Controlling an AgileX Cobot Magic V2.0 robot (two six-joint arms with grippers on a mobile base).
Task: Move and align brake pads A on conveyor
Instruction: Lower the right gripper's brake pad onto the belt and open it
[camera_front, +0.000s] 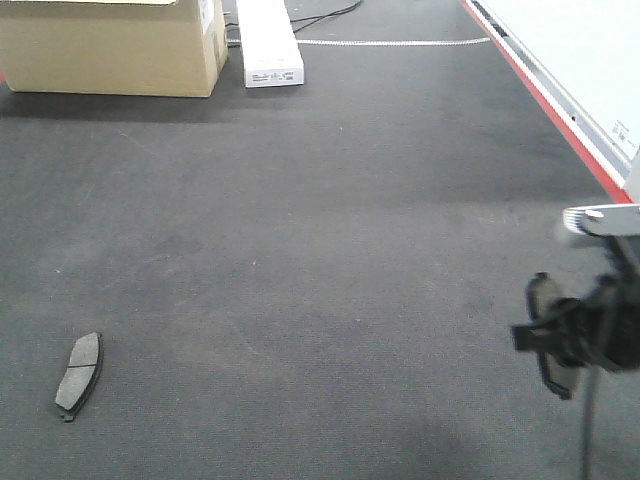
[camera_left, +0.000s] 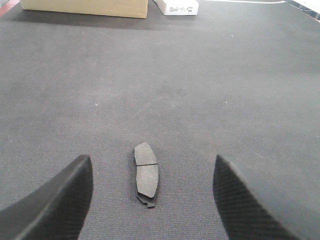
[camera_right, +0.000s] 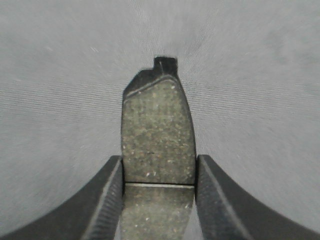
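One brake pad A (camera_front: 79, 375) lies flat on the dark conveyor (camera_front: 320, 250) at the near left. In the left wrist view this pad (camera_left: 146, 172) lies lengthwise between the wide-apart fingers of my left gripper (camera_left: 152, 170), which is open and touches nothing. My right gripper (camera_front: 560, 340) hangs at the right edge, shut on a second brake pad (camera_front: 546, 300). In the right wrist view its fingers (camera_right: 107, 200) clamp that pad (camera_right: 157, 125) at its middle groove, tab end pointing away, over the belt (camera_right: 60, 90).
A cardboard box (camera_front: 110, 45) and a long white box (camera_front: 268, 40) stand at the far end of the belt. A red strip (camera_front: 545, 100) and a pale wall run along the right edge.
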